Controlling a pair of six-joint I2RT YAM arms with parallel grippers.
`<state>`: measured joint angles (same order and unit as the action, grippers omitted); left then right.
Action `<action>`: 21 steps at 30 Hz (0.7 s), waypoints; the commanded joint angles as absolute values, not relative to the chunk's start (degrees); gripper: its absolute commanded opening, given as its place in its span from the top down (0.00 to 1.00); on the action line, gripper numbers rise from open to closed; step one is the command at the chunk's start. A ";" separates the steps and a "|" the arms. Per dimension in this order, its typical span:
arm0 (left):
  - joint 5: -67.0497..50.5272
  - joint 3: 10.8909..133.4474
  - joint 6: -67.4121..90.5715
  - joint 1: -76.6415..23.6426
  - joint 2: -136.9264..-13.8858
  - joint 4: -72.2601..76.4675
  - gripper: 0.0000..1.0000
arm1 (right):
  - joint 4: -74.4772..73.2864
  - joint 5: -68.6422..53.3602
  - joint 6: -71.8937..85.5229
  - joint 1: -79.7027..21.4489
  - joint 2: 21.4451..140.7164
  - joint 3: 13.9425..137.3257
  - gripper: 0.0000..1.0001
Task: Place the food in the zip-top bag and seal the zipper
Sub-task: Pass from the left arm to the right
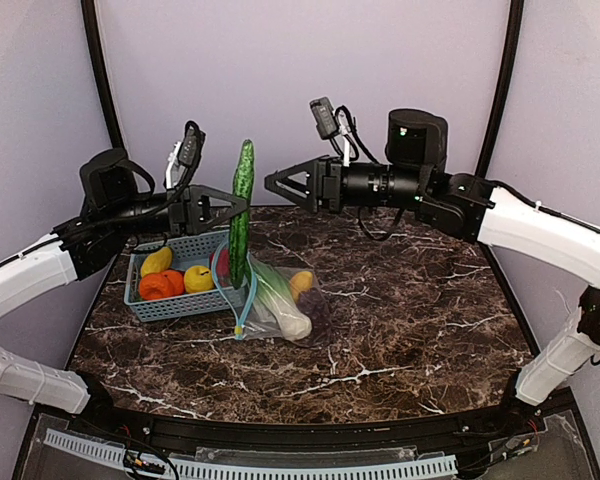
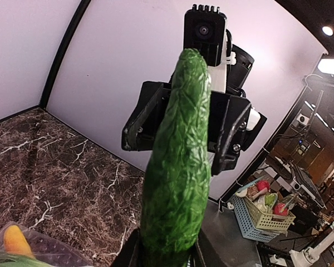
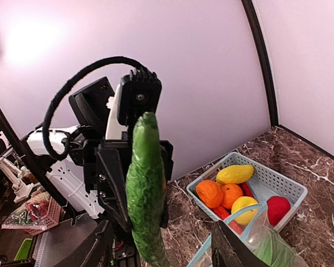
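Note:
My left gripper (image 1: 235, 207) is shut on the green cucumber (image 1: 242, 205) and holds it upright in the air above the teal basket's right end. The cucumber fills the left wrist view (image 2: 178, 167), its middle between my fingers. My right gripper (image 1: 273, 185) stands open just right of the cucumber, pointing at it, a small gap between them. Below lies the zip-top bag (image 1: 292, 305) with cabbage (image 1: 280, 300), a yellow-orange piece (image 1: 300, 283) and purple grapes (image 1: 318, 305) inside. Its teal zipper (image 1: 243, 305) curves open at the left end.
A teal lattice basket (image 1: 145, 300) at the left holds yellow (image 1: 156, 261), orange (image 1: 160, 285) and red (image 3: 278, 208) pieces. Purple walls and black frame posts (image 1: 100, 70) close in the back of the marble table (image 1: 410, 330).

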<state>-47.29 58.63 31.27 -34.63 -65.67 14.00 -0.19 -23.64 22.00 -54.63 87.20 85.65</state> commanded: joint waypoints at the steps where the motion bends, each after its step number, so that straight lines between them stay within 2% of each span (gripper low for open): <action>1: -48.37 58.10 31.35 -36.19 -66.40 15.01 0.74 | 5.41 -26.22 23.44 -55.63 87.85 87.63 0.43; 9: -50.26 58.78 32.22 -37.08 -68.04 16.57 0.73 | 4.30 -28.21 23.62 -56.22 90.53 89.91 0.50; 12: -50.40 58.70 32.13 -37.25 -68.32 16.31 0.73 | 3.11 -28.72 23.73 -56.41 91.65 90.99 0.56; 21: -50.45 58.43 31.44 -37.53 -68.68 16.18 0.73 | 2.81 -29.41 26.00 -56.60 93.38 92.29 0.81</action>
